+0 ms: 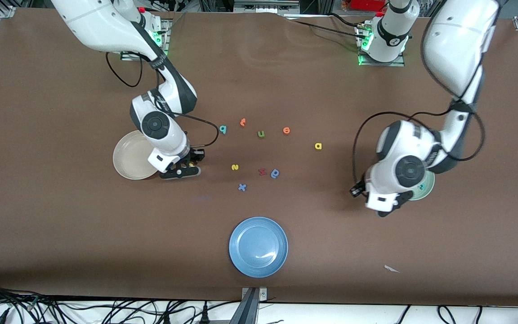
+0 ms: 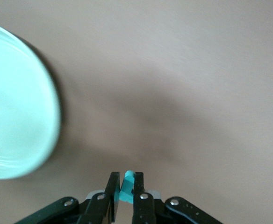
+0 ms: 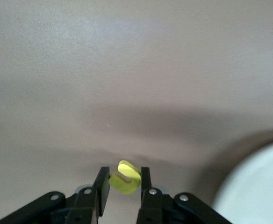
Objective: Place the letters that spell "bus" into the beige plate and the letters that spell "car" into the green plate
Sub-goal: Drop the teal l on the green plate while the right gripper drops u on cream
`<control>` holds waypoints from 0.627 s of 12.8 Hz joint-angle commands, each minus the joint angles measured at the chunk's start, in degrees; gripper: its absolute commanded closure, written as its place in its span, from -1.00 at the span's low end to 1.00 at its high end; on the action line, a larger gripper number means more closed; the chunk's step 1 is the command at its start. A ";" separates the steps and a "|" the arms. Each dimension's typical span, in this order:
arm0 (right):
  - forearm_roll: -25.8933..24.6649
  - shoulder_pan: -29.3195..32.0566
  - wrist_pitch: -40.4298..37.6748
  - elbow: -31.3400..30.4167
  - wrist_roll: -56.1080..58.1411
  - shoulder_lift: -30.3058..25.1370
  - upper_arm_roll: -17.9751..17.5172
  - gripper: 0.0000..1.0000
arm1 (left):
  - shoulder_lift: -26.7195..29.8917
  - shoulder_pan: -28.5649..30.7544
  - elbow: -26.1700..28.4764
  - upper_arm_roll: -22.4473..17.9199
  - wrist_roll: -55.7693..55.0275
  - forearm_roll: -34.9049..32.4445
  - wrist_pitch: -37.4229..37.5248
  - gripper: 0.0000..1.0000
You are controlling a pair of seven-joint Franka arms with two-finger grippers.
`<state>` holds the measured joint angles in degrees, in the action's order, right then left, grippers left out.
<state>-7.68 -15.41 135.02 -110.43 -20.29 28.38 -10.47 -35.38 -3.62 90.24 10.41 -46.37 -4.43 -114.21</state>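
We see a brown table point(image 1: 61, 234) with a plain bright blue plate point(image 1: 258, 247) near its front-camera edge. The beige plate point(image 1: 129, 157) is cream and the green plate point(image 2: 15, 107) pale mint. Black fingers point(image 2: 112, 191) pinch a teal letter point(image 2: 127, 185), and black fingers point(image 3: 102, 185) pinch a yellow letter point(image 3: 125, 178).

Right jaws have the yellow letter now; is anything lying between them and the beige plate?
No. In the right wrist view, bare table separates the right gripper, shut on the yellow letter, from the beige plate.
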 commanded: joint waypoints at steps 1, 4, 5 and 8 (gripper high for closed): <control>-0.41 2.74 -7.38 -1.98 9.00 -7.01 1.58 0.85 | 2.42 5.53 1.78 0.32 12.84 -0.32 5.90 1.00; -0.32 4.77 -9.60 -2.59 18.33 -8.87 4.57 0.84 | 1.29 10.46 2.83 0.23 21.83 -1.11 6.72 1.00; -0.32 5.47 -9.52 -3.03 19.92 -8.96 5.27 0.83 | 0.67 11.34 2.83 0.23 22.98 -1.11 6.46 0.92; -0.32 6.35 -2.78 -8.81 20.90 -8.96 6.60 0.78 | -0.39 12.49 3.01 0.23 24.66 -1.28 6.01 0.71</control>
<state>-7.68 -9.45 127.39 -114.11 -0.30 20.70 -4.01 -35.48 8.60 93.15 10.12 -23.22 -4.44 -107.93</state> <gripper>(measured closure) 0.687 0.837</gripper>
